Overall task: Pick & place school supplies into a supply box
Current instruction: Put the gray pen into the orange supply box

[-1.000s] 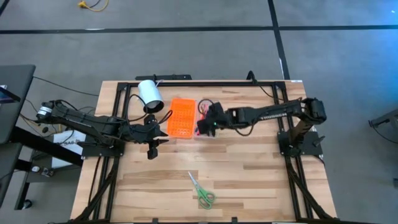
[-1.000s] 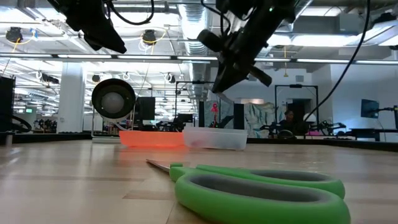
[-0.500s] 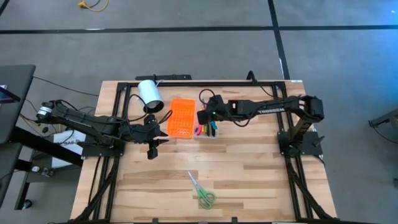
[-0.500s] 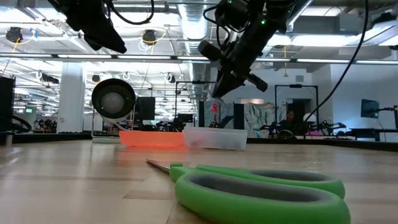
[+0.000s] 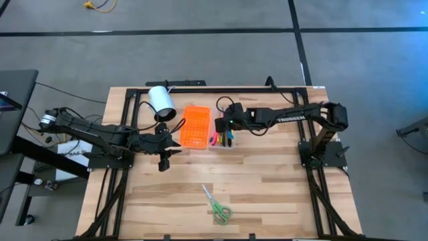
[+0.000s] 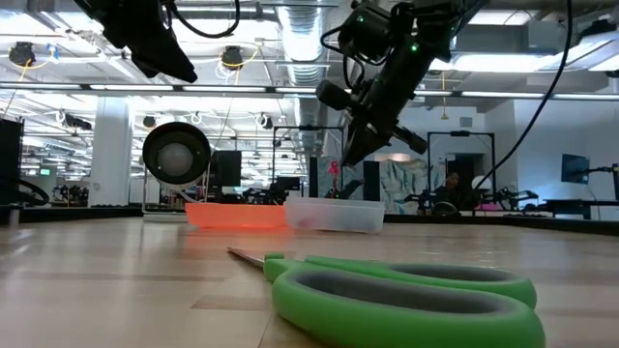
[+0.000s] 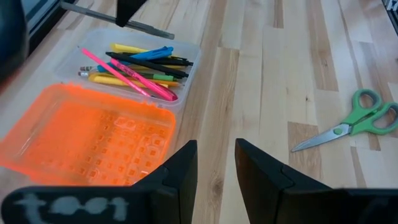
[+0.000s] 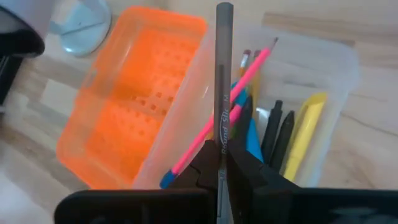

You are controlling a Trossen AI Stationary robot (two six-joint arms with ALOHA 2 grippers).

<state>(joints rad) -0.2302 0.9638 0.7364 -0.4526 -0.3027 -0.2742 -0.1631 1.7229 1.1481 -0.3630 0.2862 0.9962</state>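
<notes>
Right wrist view: grey pen (image 8: 223,81) tip hidden

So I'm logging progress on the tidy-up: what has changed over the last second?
The right gripper, shut on a grey pen, has drawn back from over the clear tray toward the table's far edge, uncovering the pens inside. The left gripper, orange lid, white cylinder and scissors stayed put.

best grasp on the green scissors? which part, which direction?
Take the green scissors at the pivot, where the blades meet the handles, coming straight down. They lie flat on the table, alone in open space, so the narrow neck probably fits a claw best; the handle loops look too wide and the blade tips too thin.
</notes>
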